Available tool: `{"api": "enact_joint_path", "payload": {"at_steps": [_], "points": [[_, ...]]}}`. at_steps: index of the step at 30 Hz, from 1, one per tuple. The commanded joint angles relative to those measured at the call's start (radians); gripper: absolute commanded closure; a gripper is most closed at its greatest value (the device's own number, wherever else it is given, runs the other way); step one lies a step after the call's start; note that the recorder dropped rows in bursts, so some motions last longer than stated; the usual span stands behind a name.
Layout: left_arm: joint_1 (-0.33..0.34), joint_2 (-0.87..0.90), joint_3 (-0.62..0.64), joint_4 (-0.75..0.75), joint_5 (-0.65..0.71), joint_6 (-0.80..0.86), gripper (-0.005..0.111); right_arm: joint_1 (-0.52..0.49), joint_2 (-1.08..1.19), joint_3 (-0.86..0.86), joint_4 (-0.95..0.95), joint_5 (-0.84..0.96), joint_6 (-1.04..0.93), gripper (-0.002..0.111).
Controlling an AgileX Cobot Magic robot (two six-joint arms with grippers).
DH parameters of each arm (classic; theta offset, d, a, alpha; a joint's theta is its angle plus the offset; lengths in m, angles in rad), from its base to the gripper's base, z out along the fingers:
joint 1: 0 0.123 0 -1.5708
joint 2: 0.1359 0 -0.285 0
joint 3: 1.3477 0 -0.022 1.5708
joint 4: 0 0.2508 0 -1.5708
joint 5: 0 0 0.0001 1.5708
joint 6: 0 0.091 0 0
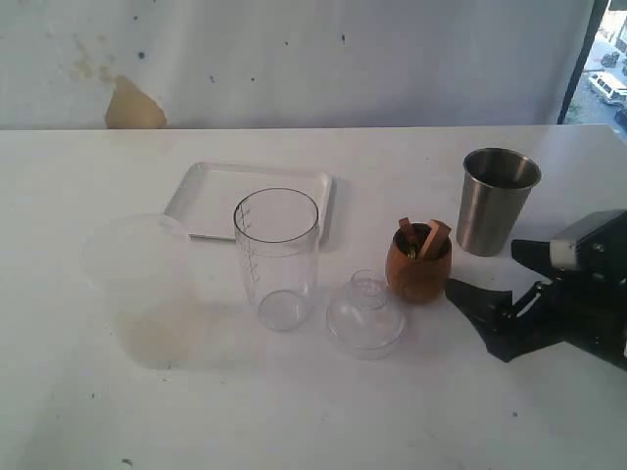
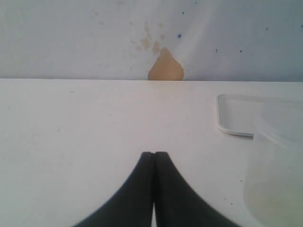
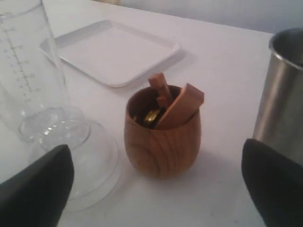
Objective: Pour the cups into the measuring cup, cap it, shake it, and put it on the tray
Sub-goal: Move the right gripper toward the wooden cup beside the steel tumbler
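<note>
Wooden cup [image 1: 418, 269] sits just before wide-open, empty right gripper [image 1: 481, 265], apparently not touching.

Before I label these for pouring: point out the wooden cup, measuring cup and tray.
wooden cup [image 3: 163, 149]: right wrist view, rounded front wall.
measuring cup [image 1: 277, 257]: exterior view, clear side wall.
tray [image 1: 217, 196]: exterior view, bare floor.

Exterior view looks down over the table [image 1: 294, 411]; both wrist views sit low, all three sharing the tray [image 1: 211, 191].
</note>
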Motion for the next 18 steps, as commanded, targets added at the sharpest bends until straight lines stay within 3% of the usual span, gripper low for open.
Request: {"api": "enact_joint_path", "payload": {"at_steps": [1, 6, 18], "points": [[0.002, 0.004, -0.002, -0.012, -0.002, 0.001, 0.003, 0.009, 0.159, -0.029, 0.034, -0.112, -0.123, 0.020], [0.002, 0.004, -0.002, -0.012, -0.002, 0.001, 0.003, 0.059, 0.280, -0.082, 0.049, -0.163, -0.234, 0.020], [0.002, 0.004, -0.002, -0.012, -0.002, 0.001, 0.003, 0.082, 0.383, -0.180, 0.115, -0.158, -0.222, 0.020]]}}
